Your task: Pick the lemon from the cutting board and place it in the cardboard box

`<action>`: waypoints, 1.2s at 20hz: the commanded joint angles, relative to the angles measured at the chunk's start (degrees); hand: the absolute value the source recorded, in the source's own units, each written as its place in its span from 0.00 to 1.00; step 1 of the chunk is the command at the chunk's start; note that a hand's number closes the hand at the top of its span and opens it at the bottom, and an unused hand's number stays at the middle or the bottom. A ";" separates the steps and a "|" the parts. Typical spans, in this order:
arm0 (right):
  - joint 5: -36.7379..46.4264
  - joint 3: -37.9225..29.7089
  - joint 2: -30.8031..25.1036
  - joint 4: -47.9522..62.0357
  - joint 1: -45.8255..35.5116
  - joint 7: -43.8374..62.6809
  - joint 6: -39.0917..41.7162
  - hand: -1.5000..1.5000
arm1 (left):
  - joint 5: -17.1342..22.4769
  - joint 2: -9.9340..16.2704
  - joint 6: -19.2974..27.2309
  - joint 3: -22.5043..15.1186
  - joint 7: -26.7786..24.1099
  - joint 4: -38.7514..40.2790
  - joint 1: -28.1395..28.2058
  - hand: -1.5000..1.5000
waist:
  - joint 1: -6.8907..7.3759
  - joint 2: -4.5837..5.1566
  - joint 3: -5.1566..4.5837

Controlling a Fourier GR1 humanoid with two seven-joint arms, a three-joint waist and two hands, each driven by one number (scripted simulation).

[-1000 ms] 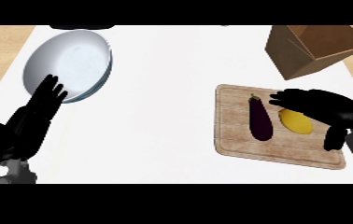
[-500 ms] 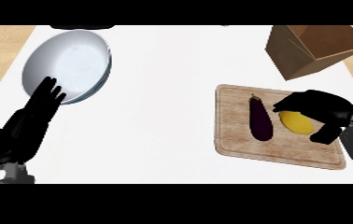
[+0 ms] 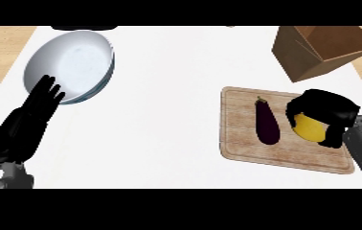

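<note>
While the right hand [image 3: 324,110] curls round the lemon [image 3: 309,127] near the cutting board's [image 3: 283,152] right edge, beside the eggplant [image 3: 266,121], the open left hand [image 3: 32,116] rests by the bowl.

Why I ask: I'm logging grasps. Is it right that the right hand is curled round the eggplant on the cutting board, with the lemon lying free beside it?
Not quite. In the head view the right hand is curled round the lemon on the cutting board; the eggplant lies free beside it.
</note>
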 commanded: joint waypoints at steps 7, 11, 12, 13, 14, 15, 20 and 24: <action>-1.06 -14.20 17.54 10.82 -10.05 41.03 5.30 1.00 | 0.01 -0.55 -0.39 -0.94 0.89 0.10 -1.04 0.50 | 1.91 0.98 -0.24; 1.55 -17.82 25.62 12.60 -18.71 61.26 0.80 1.00 | -0.41 -0.58 -0.78 -1.74 0.81 0.59 -1.98 0.50 | 3.54 1.00 -0.19; 2.06 -19.10 26.24 13.18 -21.95 64.94 -0.99 1.00 | -1.12 -0.94 -0.20 -2.25 0.70 0.45 -2.54 0.50 | 3.81 1.11 -0.13; 3.22 -19.18 27.97 14.70 -23.47 68.66 -3.01 1.00 | 0.40 0.21 -2.02 -1.78 1.71 0.60 -2.39 0.50 | 4.05 1.12 -0.10; 3.63 -19.70 29.59 16.04 -26.41 72.06 -3.95 1.00 | -1.06 -0.88 -0.25 -3.01 2.35 -1.28 -2.31 0.50 | 4.59 1.06 -0.02; 5.44 -18.62 31.63 16.67 -27.32 74.55 -7.66 1.00 | -0.73 -0.77 -0.35 -2.01 1.29 1.05 -3.15 0.50 | 3.65 1.13 -0.07; 6.59 -18.50 32.41 20.35 -39.33 77.71 -10.36 1.00 | -1.61 -1.03 -0.16 -1.06 -1.10 3.03 -1.78 0.50 | 1.98 0.61 -0.09; 9.48 -17.37 32.74 19.82 -43.09 80.72 -17.26 1.00 | -1.76 -1.34 1.28 -1.95 2.49 -1.69 -1.07 0.50 | 1.84 0.35 -0.04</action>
